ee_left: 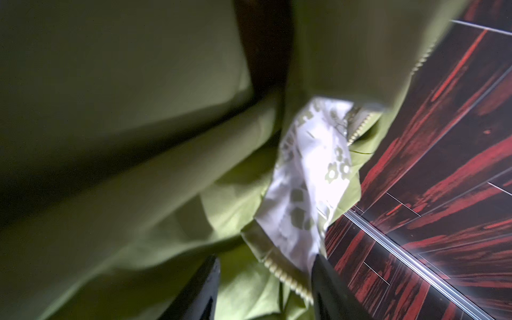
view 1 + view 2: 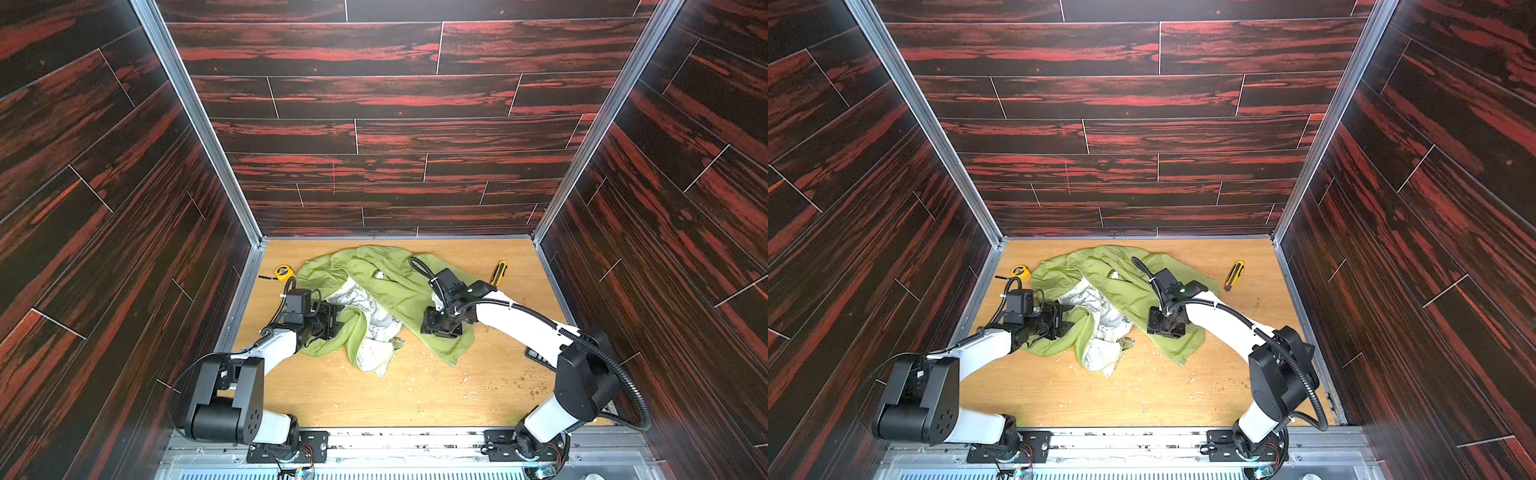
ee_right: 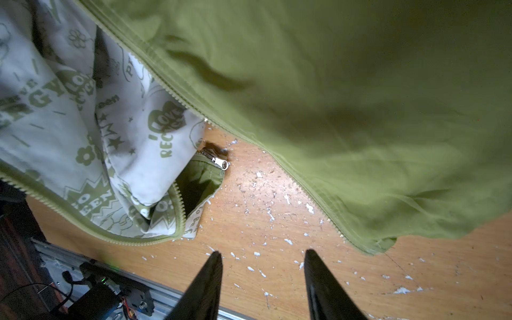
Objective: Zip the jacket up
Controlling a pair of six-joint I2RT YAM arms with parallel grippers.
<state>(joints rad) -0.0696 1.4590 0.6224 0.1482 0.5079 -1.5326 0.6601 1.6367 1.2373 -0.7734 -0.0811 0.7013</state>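
Find the jacket (image 2: 399,286) heaped on the rear middle of the worktop (image 2: 415,395), unzipped, with whitish printed lining (image 2: 368,305) spilling between its 2 green front panels. Trace 1 toothed edge (image 3: 249,138) along the panel under the right arm, and spot the metal zipper pull (image 3: 220,162) at a folded green corner beside the lining (apart from that edge, so not yet mated). See the left gripper (image 1: 266,257) with jaws spread around a fold of zipper edge and lining, not visibly pinching, probably there to lift that side. See the right gripper (image 3: 260,253) open and empty above bare wood, just short of the hem corner, likely lining up to catch it. Beyond the cloth, note a yellow tape measure (image 2: 283,272) just beside it and a utility knife (image 2: 498,272) opposite.
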